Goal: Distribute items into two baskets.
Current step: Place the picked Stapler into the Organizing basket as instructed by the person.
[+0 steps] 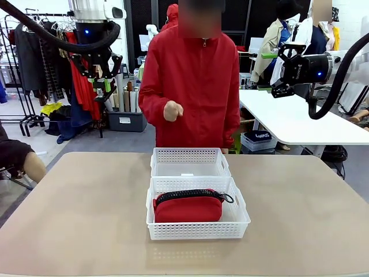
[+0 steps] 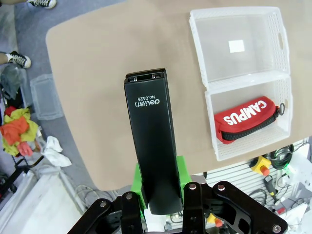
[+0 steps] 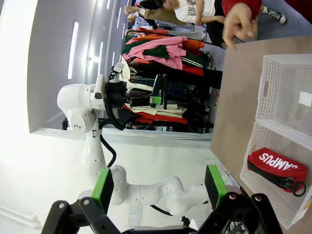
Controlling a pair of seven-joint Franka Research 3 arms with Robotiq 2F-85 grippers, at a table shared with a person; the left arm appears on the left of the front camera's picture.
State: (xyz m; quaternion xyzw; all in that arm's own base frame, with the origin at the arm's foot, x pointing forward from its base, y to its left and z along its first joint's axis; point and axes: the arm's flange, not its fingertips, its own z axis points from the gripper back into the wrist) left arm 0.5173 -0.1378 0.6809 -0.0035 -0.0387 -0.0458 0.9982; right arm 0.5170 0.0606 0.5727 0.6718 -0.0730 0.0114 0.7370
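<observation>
Still One Basket Unfilled, Stapler Up In My Left Gripper

From my seat, my left gripper (image 2: 161,195) is clenched on the black stapler (image 2: 151,141), the green pads (image 2: 181,173) pinching its rear end so that its long axis runs straight out along the fingers. In the front view that gripper (image 1: 99,78) hangs high at the table's left, well above and well apart from the baskets.

The red pouch (image 1: 187,208) already lies in the near basket (image 1: 198,229), zipper and strap on top. The far basket (image 1: 190,156), touching it on the person's side, holds nothing but its small white label. I judge that basket to be where the stapler belongs.

The relation that matters: seen from the left wrist, the empty basket (image 2: 239,46) lies ahead of the stapler's tip and off to one side, with bare table (image 2: 107,58) directly under the tip. So I would have to carry it across and then down, and my left arm is the one to do it.

My right gripper (image 3: 161,192) is released, its jaws standing wide apart with nothing between them, and raised at the right (image 1: 282,69).

The person's hand (image 1: 172,111) is held closed above the far edge of the table; I cannot tell whether it holds anything. The stapler's underside is hidden from me
</observation>
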